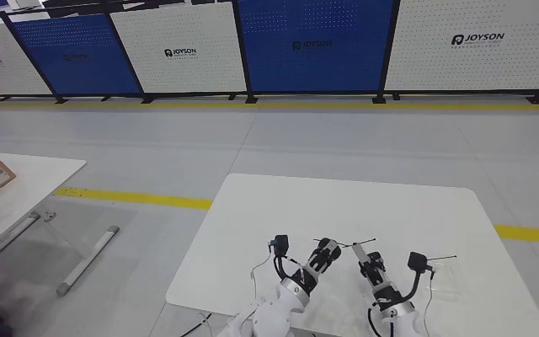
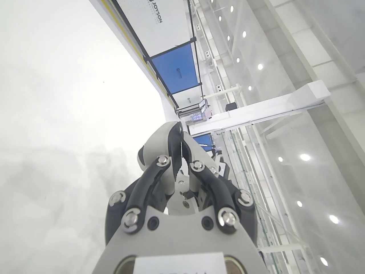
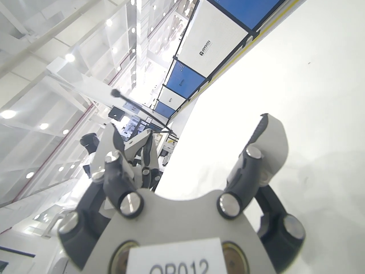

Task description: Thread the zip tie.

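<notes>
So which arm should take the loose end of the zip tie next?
Likely right. The left gripper is shut on the zip tie. The right gripper is open, empty, and sits beside the tie's loose end.

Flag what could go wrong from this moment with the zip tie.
The left gripper pinches the thin zip tie over the table; it could twist or slip out. The right gripper is open and holds nothing, so the tie's head end hangs free and may be hard to align.
</notes>
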Controlling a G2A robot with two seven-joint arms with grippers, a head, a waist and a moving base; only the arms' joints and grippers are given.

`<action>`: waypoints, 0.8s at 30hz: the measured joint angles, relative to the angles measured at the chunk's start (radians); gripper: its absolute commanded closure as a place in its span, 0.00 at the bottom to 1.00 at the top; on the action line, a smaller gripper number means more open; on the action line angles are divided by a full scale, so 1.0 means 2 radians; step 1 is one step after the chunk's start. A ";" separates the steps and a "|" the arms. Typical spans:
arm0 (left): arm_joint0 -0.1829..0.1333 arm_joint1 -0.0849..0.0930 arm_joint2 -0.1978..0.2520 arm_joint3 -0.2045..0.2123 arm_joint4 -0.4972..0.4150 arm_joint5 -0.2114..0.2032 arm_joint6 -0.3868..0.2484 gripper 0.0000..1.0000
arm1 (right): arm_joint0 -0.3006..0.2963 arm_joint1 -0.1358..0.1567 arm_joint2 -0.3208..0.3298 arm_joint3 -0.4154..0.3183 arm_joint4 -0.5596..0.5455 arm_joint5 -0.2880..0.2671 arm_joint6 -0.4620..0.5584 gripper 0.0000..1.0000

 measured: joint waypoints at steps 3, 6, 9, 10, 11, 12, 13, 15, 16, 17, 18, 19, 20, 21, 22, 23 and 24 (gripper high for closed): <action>0.004 0.000 -0.011 -0.012 -0.035 0.002 0.000 1.00 | -0.004 0.002 0.004 -0.004 -0.042 -0.003 -0.021 0.00; 0.010 0.001 -0.022 -0.024 -0.059 0.007 -0.010 1.00 | -0.006 0.003 0.008 -0.009 -0.087 -0.005 -0.045 0.00; 0.013 0.003 -0.026 -0.030 -0.065 0.012 -0.017 1.00 | -0.006 0.002 0.006 -0.010 -0.095 -0.004 -0.057 0.00; 0.013 0.003 -0.026 -0.030 -0.065 0.012 -0.017 1.00 | -0.006 0.002 0.005 -0.010 -0.095 -0.004 -0.057 0.00; 0.013 0.003 -0.026 -0.030 -0.065 0.012 -0.017 1.00 | -0.006 0.002 0.005 -0.010 -0.094 -0.004 -0.057 0.00; 0.013 0.002 -0.026 -0.030 -0.064 0.011 -0.017 1.00 | -0.006 0.002 0.005 -0.010 -0.094 -0.004 -0.056 0.00; 0.013 0.002 -0.026 -0.030 -0.064 0.011 -0.017 1.00 | -0.006 0.002 0.006 -0.010 -0.094 -0.004 -0.056 0.00; 0.013 0.002 -0.025 -0.029 -0.069 0.010 -0.015 1.00 | -0.004 0.002 0.007 -0.007 -0.099 0.001 -0.058 0.00; 0.012 0.002 -0.025 -0.028 -0.075 0.009 -0.013 1.00 | 0.000 0.002 0.006 -0.003 -0.114 0.012 -0.061 0.00; 0.011 0.001 -0.025 -0.028 -0.079 0.008 -0.012 1.00 | 0.002 0.001 0.004 0.001 -0.127 0.022 -0.064 0.00; 0.010 0.001 -0.025 -0.028 -0.081 0.007 -0.010 1.00 | 0.005 0.001 0.002 0.005 -0.142 0.034 -0.068 0.00; 0.009 0.000 -0.025 -0.029 -0.084 0.006 -0.008 1.00 | 0.009 0.001 -0.002 0.010 -0.163 0.050 -0.070 0.00; 0.009 0.000 -0.024 -0.029 -0.084 0.006 -0.007 1.00 | 0.011 0.000 -0.006 0.013 -0.179 0.062 -0.069 0.00; 0.009 0.000 -0.024 -0.030 -0.084 0.006 -0.006 1.00 | 0.014 0.000 -0.009 0.015 -0.195 0.073 -0.067 0.00; 0.008 0.000 -0.023 -0.031 -0.084 0.006 -0.006 1.00 | 0.017 0.000 -0.015 0.016 -0.215 0.087 -0.061 0.00; 0.008 0.000 -0.022 -0.031 -0.084 0.007 -0.007 1.00 | 0.018 -0.001 -0.018 0.016 -0.225 0.094 -0.059 0.00; 0.008 0.000 -0.022 -0.032 -0.084 0.007 -0.007 1.00 | 0.019 -0.001 -0.020 0.015 -0.227 0.097 -0.059 0.00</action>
